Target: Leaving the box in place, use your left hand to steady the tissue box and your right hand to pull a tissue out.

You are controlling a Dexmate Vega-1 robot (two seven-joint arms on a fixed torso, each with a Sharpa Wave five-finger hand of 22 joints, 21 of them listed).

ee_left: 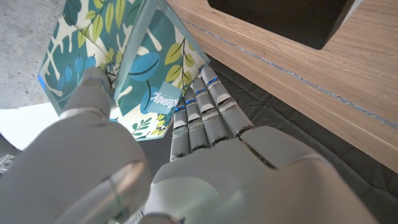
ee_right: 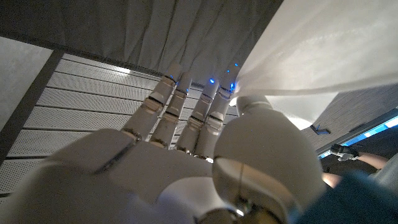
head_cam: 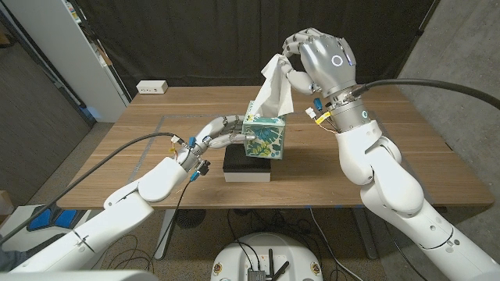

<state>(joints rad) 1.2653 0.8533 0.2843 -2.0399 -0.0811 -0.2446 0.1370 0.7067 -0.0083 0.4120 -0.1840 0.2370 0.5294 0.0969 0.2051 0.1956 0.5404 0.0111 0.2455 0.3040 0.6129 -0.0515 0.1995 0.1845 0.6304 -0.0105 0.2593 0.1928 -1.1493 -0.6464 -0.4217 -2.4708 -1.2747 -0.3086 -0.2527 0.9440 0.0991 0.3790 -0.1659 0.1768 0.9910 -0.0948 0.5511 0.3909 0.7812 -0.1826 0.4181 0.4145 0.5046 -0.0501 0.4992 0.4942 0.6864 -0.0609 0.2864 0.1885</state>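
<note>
Head view | left hand (head_cam: 223,131) grips tissue box (head_cam: 263,137) | right hand (head_cam: 316,55) above, pinching tissue (head_cam: 275,90)

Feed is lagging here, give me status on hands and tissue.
Left hand holds tissue box steady. Right hand pinches tissue, lifted high, lower end at box opening. Nothing in the way.

tissue box (head_cam: 263,138): cube, teal/green leaf print, upright in the air above black-and-white block, frame centre. white tissue (head_cam: 275,87): drawn up out of box top, stretched twd upper centre-right, lower end still in the slot.
</note>
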